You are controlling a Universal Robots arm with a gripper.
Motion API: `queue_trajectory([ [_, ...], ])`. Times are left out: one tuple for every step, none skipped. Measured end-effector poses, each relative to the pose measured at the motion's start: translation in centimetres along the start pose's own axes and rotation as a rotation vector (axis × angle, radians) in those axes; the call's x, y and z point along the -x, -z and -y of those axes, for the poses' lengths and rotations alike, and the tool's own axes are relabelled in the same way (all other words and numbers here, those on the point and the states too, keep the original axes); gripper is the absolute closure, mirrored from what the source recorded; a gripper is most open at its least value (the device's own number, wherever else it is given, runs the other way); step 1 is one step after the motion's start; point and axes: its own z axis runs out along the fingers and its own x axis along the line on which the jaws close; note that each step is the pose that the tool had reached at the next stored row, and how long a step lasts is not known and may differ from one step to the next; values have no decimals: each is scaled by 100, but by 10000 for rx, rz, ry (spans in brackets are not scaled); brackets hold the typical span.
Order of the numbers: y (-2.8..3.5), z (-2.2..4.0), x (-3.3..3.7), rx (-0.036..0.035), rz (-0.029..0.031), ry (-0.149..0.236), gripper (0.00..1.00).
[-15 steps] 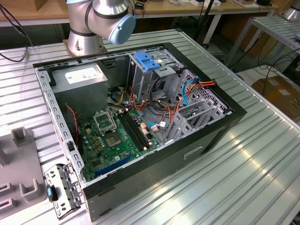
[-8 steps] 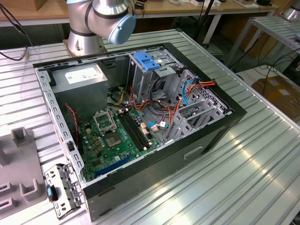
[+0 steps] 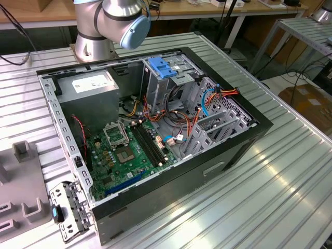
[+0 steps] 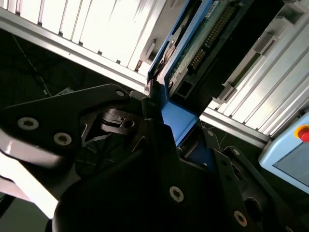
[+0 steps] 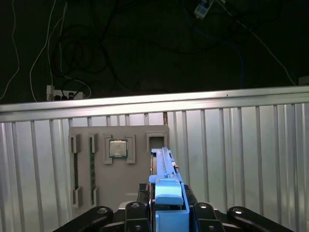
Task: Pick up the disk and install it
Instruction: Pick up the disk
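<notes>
A ribbed aluminium table (image 3: 280, 192) carries an open black computer case (image 3: 218, 166) at centre, a grey parts tray (image 3: 21, 181) and a metal bracket (image 3: 70, 210) toward the exterior view's left, the arm's base (image 3: 93, 46) behind

The exterior view looks steeply down from nearby at the open computer case (image 3: 155, 135) on the ribbed table (image 3: 270, 197), the arm's base (image 3: 93, 46) on the far side. Both wrist views sit close behind the hand (image 5: 166, 212), sharing its gripped disk (image 5: 164, 166); the first wrist view also faces the grey fixture tray (image 5: 120, 186) at the exterior view's left.
</notes>
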Motion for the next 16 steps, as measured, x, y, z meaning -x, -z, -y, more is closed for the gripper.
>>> queue_trajectory([
  [13,0,0,-1,0,0,63],
  [31,1,0,-1,0,0,63],
  [52,1,0,0,0,0,63],
  [63,1,0,0,0,0,63],
  [75,2,0,0,0,0,63],
  [103,2,1,0,0,0,63],
  [131,3,1,1,0,0,63],
  [152,4,1,2,0,-1,63],
  [166,4,1,1,0,0,63],
  [177,4,1,1,0,0,63],
  [188,4,1,2,0,-1,63],
  [199,5,1,2,0,0,63],
  [214,5,1,1,1,0,63],
  [229,6,1,2,0,0,63],
  [251,6,1,3,0,0,63],
  [260,6,2,3,0,0,63],
])
